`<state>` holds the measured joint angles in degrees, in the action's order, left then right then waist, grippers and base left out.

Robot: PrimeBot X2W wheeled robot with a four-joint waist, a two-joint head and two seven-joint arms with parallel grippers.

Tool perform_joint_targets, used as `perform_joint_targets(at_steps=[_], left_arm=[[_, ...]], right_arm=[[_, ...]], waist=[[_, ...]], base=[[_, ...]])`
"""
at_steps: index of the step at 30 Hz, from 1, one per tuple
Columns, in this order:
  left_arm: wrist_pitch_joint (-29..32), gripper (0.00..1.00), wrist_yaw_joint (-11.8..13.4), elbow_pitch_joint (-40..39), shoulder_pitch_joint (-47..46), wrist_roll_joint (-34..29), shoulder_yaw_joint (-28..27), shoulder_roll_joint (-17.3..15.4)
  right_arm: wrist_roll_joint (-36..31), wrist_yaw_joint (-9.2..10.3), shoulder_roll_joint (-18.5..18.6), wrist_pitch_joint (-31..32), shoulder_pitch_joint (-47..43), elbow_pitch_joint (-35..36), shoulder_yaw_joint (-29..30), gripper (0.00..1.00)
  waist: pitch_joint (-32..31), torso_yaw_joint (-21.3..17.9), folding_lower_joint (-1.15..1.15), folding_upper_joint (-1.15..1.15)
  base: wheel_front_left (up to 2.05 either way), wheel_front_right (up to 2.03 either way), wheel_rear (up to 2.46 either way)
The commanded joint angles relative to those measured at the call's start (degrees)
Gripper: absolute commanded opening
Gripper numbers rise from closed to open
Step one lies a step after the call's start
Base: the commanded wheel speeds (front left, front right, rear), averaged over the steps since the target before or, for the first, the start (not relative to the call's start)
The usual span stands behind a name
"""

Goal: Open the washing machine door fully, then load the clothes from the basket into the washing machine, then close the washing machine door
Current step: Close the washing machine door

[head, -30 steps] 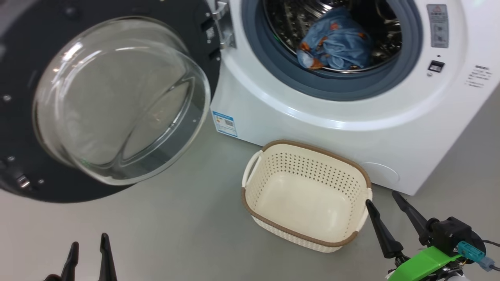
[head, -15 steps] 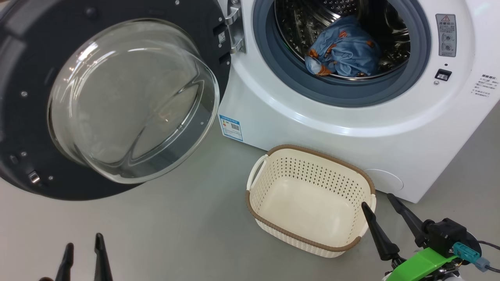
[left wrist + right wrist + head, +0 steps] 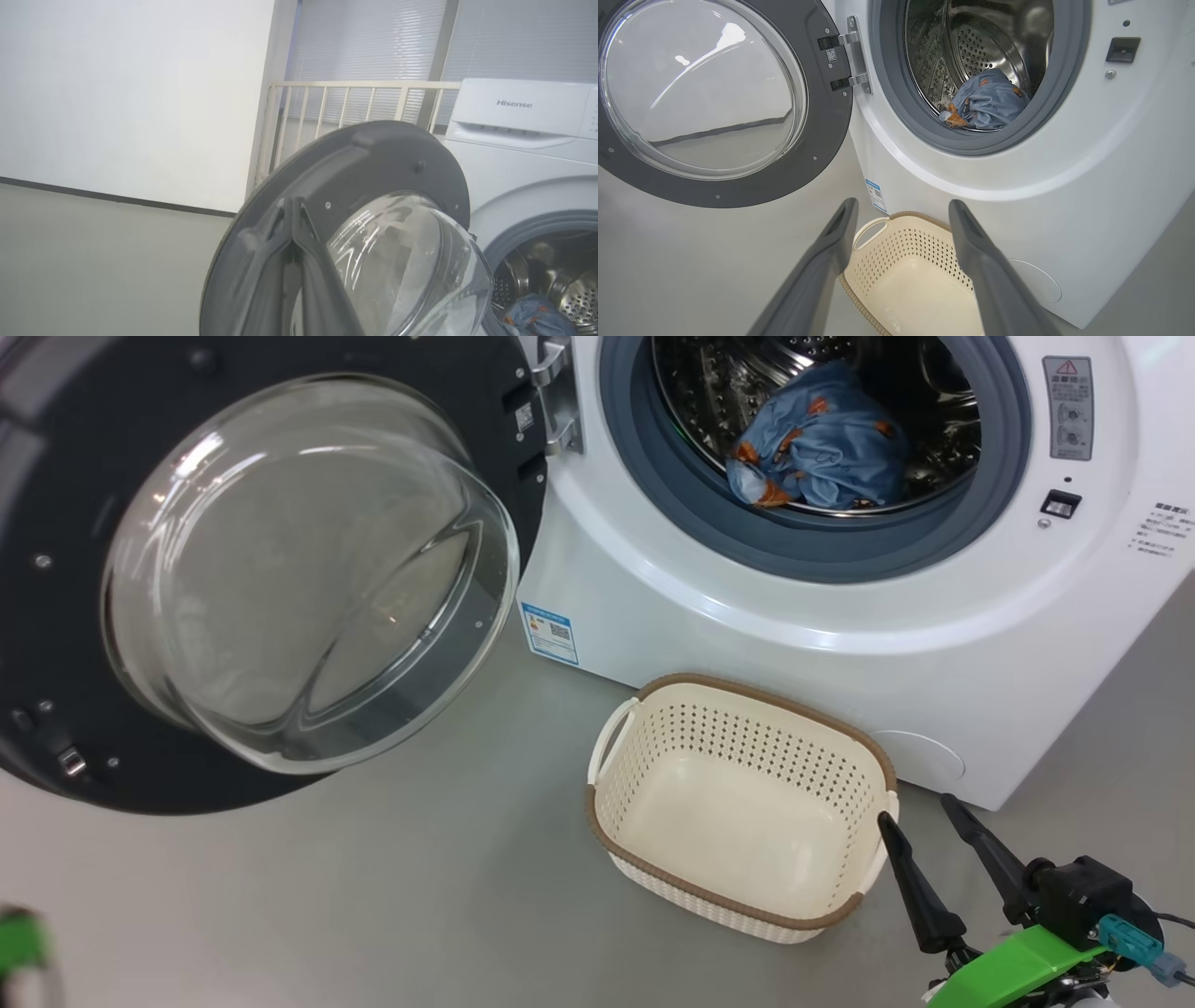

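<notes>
The washing machine door [image 3: 56, 476] hangs wide open to the left of the washing machine [image 3: 840, 644]. Light blue clothes [image 3: 822, 439] with orange bears lie inside the steel drum. The cream basket [image 3: 653, 775] stands on the floor before the machine with nothing in it. My right gripper [image 3: 915, 807] is open just right of the basket's near corner, and its own view looks over the basket [image 3: 901, 261] toward the clothes [image 3: 985, 100]. My left gripper [image 3: 292, 205] is shut on nothing, its fingers pointing up at the door [image 3: 373, 154].
Grey floor [image 3: 373, 896] spreads to the left of the basket and under the door. A pale railing [image 3: 345, 102] and window blinds stand behind the door, with a white wall [image 3: 131, 93] to their left. A blue label [image 3: 549, 631] marks the machine's lower corner.
My left gripper's fingers have risen out of the head view's lower left corner, leaving a green blur, and they have shut. The right gripper stays put. The head camera shifted slightly.
</notes>
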<state>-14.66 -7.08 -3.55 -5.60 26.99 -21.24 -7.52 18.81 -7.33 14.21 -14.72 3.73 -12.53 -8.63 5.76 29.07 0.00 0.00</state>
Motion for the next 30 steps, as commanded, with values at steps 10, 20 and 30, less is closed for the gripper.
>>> perform_joint_targets(at_steps=[10,20,30], left_arm=[[-0.34,0.0,-0.39,9.58,-19.23,18.19,-5.59,-19.78],[12.14,0.0,-0.4,33.22,-31.85,42.02,-2.51,-32.44],[31.38,0.0,-0.4,45.39,-35.59,52.12,1.47,-36.39]], right_arm=[[0.13,-0.16,0.69,-0.28,0.96,2.36,-0.42,1.0],[-0.1,-0.16,1.74,-0.28,3.18,2.7,-0.74,1.0],[-0.14,-0.16,2.06,-0.28,3.48,2.79,-0.57,1.0]], waist=[[3.92,-3.08,0.0,0.0],[8.03,-5.16,0.0,0.0],[9.67,-5.76,0.0,0.0]], base=[[0.0,0.0,0.0],[0.0,0.0,0.0],[0.0,0.0,0.0]])
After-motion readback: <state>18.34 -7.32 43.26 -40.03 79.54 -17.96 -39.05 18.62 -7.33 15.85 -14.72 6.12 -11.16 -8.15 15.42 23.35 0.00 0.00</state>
